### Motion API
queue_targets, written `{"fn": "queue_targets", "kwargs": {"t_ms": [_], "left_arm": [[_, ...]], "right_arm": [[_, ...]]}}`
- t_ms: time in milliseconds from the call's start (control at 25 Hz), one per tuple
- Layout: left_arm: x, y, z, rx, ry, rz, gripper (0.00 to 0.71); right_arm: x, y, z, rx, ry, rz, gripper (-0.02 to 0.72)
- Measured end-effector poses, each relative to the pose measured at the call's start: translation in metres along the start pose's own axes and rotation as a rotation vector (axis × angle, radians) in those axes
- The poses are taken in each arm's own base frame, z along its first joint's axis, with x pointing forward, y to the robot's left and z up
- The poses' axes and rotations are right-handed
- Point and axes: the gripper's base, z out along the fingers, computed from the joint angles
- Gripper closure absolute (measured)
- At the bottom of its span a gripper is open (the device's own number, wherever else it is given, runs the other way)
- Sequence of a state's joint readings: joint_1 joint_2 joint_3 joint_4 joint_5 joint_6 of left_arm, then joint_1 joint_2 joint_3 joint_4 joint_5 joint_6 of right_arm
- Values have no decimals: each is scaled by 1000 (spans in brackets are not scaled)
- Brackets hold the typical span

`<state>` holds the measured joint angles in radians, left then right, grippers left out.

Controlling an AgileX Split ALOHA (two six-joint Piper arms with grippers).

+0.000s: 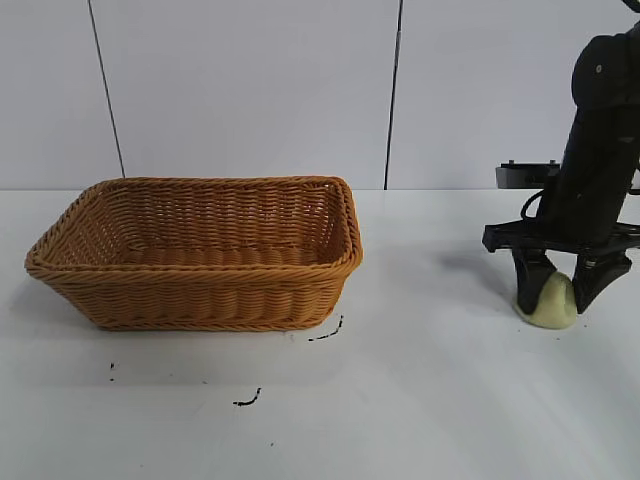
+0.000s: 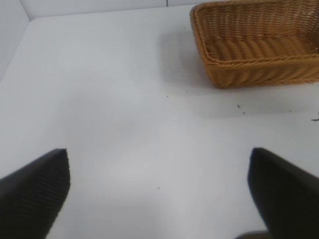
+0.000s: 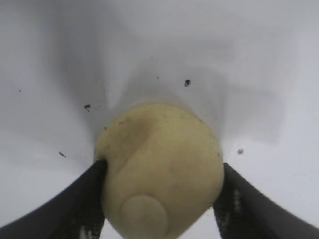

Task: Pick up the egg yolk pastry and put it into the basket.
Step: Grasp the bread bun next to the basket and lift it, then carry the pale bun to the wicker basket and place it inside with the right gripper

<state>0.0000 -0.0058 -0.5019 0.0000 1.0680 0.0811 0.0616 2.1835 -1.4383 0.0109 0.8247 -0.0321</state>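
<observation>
Basket (image 1: 200,250) is seen at the table's left, well apart from the pastry (image 1: 548,300), which sits on the table at the right, clamped between the fingers of the right gripper (image 1: 557,290). A leftward carry is judged necessary. The left gripper (image 2: 159,194) hangs spread wide, holding nothing.

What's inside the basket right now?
The basket shows only its woven floor and inner walls. The near wall hides the front strip of floor. The egg yolk pastry sits outside, between the right gripper fingers.
</observation>
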Motion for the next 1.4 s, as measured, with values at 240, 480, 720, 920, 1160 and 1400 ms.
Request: {"fn": "queue_targets", "kwargs": {"t_ms": [240, 480, 720, 920, 1160, 1400], "left_arm": [[0, 0, 0, 0, 0, 0, 14], [0, 0, 0, 0, 0, 0, 14], [0, 0, 0, 0, 0, 0, 14], [0, 0, 0, 0, 0, 0, 14], [0, 0, 0, 0, 0, 0, 14], [0, 0, 0, 0, 0, 0, 14]], "right_arm": [[-1, 0, -5, 0, 8, 0, 501], [-13, 0, -50, 1, -56, -1, 510], [-23, 0, -117, 5, -129, -5, 510], [-31, 0, -146, 7, -175, -7, 510], [-38, 9, -164, 1, -223, -28, 510], [-42, 55, -182, -19, -289, -130, 510]]}}
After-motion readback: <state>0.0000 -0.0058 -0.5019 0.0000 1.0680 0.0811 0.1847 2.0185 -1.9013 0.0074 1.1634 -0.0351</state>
